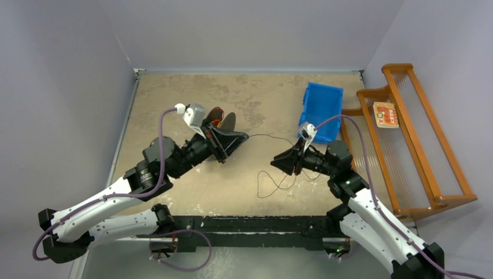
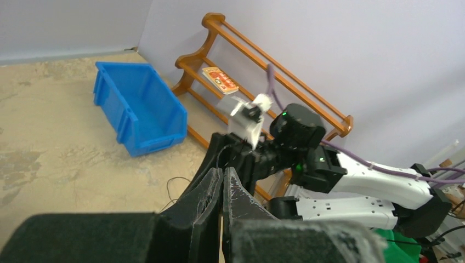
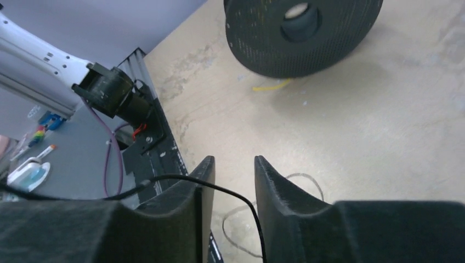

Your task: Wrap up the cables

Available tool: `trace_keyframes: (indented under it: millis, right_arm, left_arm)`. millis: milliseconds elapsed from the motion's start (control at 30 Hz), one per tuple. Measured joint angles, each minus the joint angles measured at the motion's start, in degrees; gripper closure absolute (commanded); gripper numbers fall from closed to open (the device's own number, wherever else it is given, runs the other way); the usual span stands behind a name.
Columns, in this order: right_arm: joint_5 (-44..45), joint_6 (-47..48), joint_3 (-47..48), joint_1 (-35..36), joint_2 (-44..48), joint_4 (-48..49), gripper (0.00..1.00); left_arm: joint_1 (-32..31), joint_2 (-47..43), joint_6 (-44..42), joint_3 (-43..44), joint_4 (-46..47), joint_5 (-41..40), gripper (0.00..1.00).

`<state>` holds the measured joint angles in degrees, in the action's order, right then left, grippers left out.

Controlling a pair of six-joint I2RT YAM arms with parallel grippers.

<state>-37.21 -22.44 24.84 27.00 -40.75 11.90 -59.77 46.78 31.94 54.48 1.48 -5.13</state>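
Cables (image 1: 267,136) btwn spool (image 1: 224,120) & bin (image 1: 320,107)

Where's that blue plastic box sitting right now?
In the top view the blue bin sits at the far right of the table, beside the wooden rack, just beyond the right gripper.

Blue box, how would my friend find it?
Start at the tan table, then go to its far right corner, next to the wooden rack. The blue box sits there, the only bright blue thing, open on top.
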Motion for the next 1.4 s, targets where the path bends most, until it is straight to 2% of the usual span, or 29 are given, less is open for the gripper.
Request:
trace_keyframes:
  millis: [300, 433, 633, 867, 1033, 1233, 1400]
  right_arm:
    - [0.55, 4.7, 11.54, 0.0, 2.64, -5.79, 0.22]
    - [1.25, 7.21, 14.6, 0.0, 2.91, -9.09, 0.14]
    - [4.09, 10.49, 18.88, 0.0, 4.09, -13.68, 0.12]
    - [4.2, 15.15, 24.04, 0.0, 3.8, -15.04, 0.14]
    - [-0.9, 18.73, 25.51, 0.0, 1.25, -13.75, 0.19]
    - [-10.38, 22.16, 27.87, 0.59, -6.36, -12.41, 0.22]
    - [-11.67, 24.98, 27.87, 3.15, -9.7, -12.44, 0.23]
  left_arm:
    - [0.0, -0.02, -1.07, 0.0, -2.67, -2.56, 1.0]
    - [0.0, -0.5, -1.66, 0.0, -4.24, -3.89, 1.0]
    - [0.0, -2.08, -2.93, 0.0, -6.43, -5.22, 1.0]
    - [0.0, -1.99, -4.13, 0.07, -9.29, -4.42, 1.0]
    - [0.0, -1.42, -4.17, 0.07, -11.58, -3.63, 1.0]
    - [0.0, -0.28, -4.13, 0.15, -13.81, -2.08, 1.0]
    - [0.0, -0.02, -4.33, 0.39, -15.26, -0.33, 1.0]
